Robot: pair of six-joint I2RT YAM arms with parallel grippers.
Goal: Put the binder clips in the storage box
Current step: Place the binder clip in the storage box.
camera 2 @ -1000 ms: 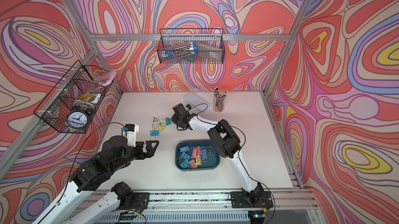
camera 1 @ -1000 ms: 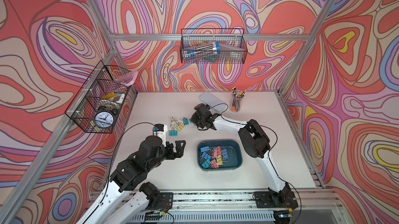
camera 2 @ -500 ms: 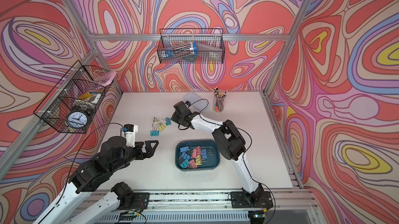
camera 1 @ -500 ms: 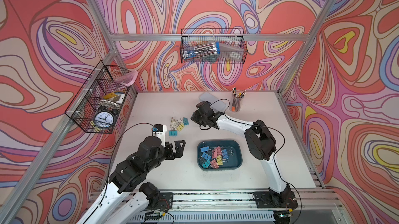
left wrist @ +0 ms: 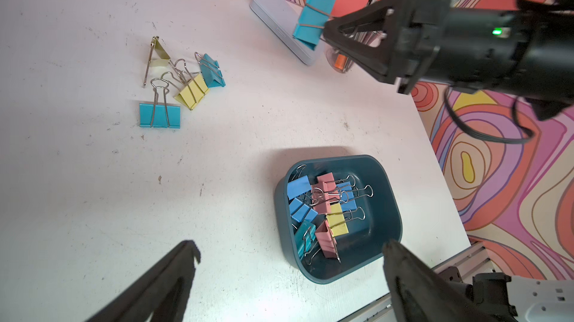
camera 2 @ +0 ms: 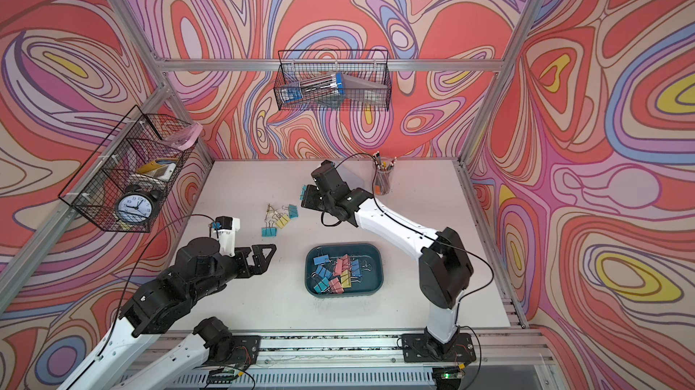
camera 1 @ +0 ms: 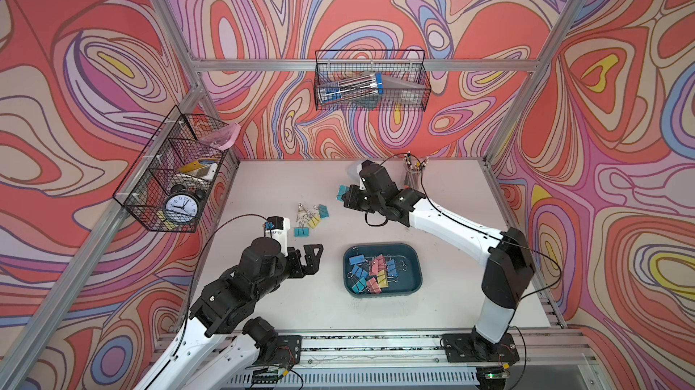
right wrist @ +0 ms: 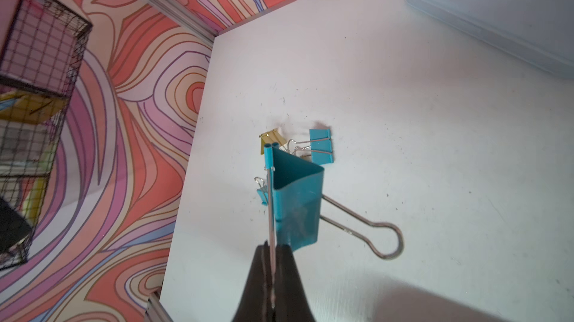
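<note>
storage box (camera 1: 411, 279): dark teal tray, upright | binder clips (camera 1: 370, 273): pastel heap inside | loose clips (camera 1: 309, 217): four, clustered apart | teal clip (camera 1: 341, 193): aloft, handle pinched

Bare table (camera 1: 338, 234) separates loose binder clips (camera 1: 309, 220) from storage box (camera 1: 408, 275).

The walls (camera 1: 113, 68) are covered in swirly lines of red, pink, purple, blue and yellow. Shiny metal bars (camera 1: 263, 65) run along the corners. A flat white bench (camera 1: 286, 181) sits in the middle, with small dark marks on it. A black far basket (camera 1: 417, 98) made of wire hangs on the far wall. A left basket (camera 1: 150, 177) hangs on the left wall, with a clock (camera 1: 181, 206) inside.
</note>
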